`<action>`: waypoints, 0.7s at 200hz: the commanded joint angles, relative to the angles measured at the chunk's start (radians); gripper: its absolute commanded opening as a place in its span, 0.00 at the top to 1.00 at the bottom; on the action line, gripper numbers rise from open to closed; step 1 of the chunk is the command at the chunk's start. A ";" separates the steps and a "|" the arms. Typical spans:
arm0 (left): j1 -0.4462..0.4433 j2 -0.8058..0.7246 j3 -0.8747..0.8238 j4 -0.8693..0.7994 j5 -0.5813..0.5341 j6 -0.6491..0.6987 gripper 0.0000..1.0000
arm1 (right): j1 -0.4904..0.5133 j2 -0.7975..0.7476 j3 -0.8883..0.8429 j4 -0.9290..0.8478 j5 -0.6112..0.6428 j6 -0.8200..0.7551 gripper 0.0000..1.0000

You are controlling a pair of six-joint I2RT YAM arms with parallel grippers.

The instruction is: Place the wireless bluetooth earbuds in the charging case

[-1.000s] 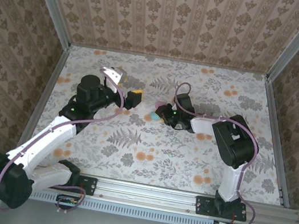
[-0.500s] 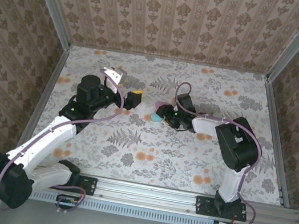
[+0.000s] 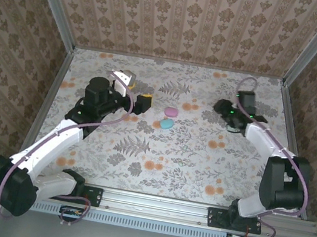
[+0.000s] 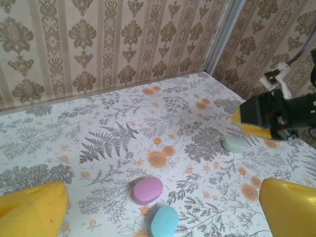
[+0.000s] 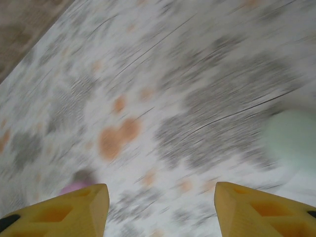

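- While the top view looks down on the flowered tabletop, the left end effector hangs left of centre, pointing right toward a pink piece and a blue piece.
- These 2 pebble-shaped pieces lie just beside each other near the middle of the tabletop, the pink one farther from the arm bases. Whether they are buds or closed cases I cannot tell.
- In the same view the right end effector sits over the far right part of the tabletop, well apart from those 2 pieces.
- From the left wrist, the left end effector's 2 yellow fingers stand wide apart at the bottom corners, released, with nothing between them.
- The pink piece and the blue piece lie on the tabletop ahead of it, untouched. Whether the 2 touch each other I cannot tell.
- A mint piece lies farther off to the right, near the right end effector and just below its yellow fingertip in the picture.
- From the right wrist the picture is blurred. The right end effector is released, its 2 fingers spread apart and grasping nothing.
- The mint piece shows as a pale shape at the right edge, ahead of the right-hand finger. A smear of pink sits just above the left-hand finger.
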 commanded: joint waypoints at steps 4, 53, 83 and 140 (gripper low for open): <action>0.006 0.012 0.046 -0.019 0.023 -0.035 0.00 | -0.117 0.057 0.045 -0.159 -0.055 -0.135 0.40; 0.034 0.054 0.130 -0.187 0.117 -0.015 0.00 | -0.180 0.233 0.200 -0.240 -0.106 -0.277 0.40; 0.019 0.059 0.125 -0.198 0.114 0.005 0.00 | -0.180 0.308 0.266 -0.263 -0.109 -0.328 0.41; 0.019 0.082 0.109 -0.158 0.152 -0.044 0.00 | -0.180 0.389 0.339 -0.337 -0.143 -0.413 0.40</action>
